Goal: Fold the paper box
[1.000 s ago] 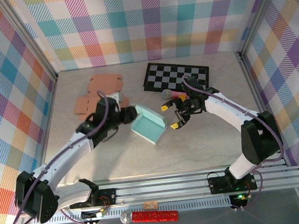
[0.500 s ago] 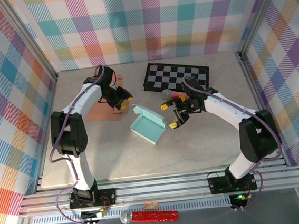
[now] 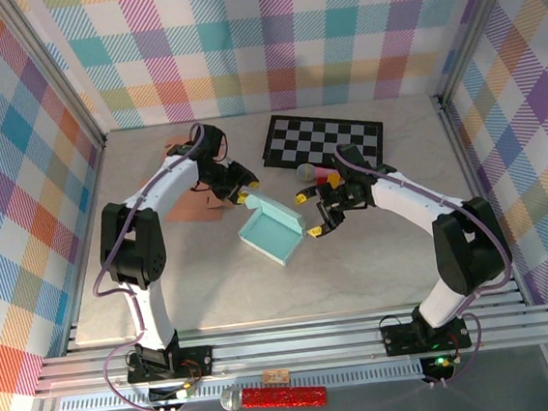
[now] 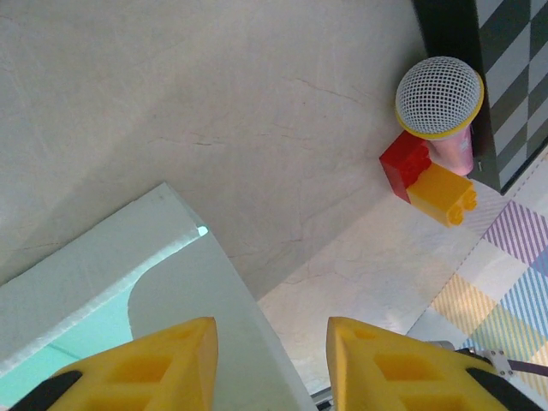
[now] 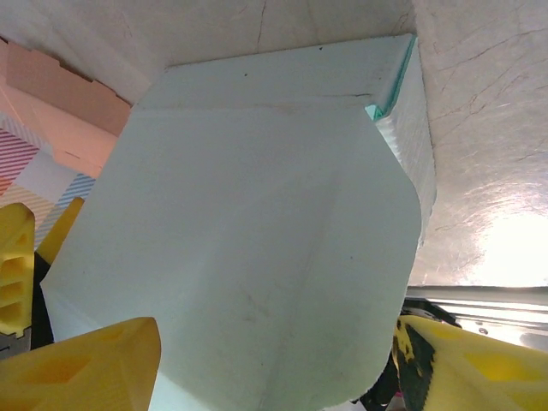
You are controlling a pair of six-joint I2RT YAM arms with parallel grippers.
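Observation:
The teal paper box lies open on the table's middle, one flap standing up on its far-right side. In the top view my left gripper is at the box's far left corner. In the left wrist view it is open, with the box's pale wall running up between its fingers. My right gripper is open wide at the box's right side. In the right wrist view the broad white flap stands between its yellow fingers, with no clamp showing.
A flat pink cardboard cutout lies behind the left gripper. A checkerboard mat is at the back. A toy microphone and a red-and-yellow brick lie just in front of the mat, close to the right arm.
My left gripper has come off the pink cardboard and moved right to the box's far corner, its jaws narrowing a little. The right gripper has barely shifted.

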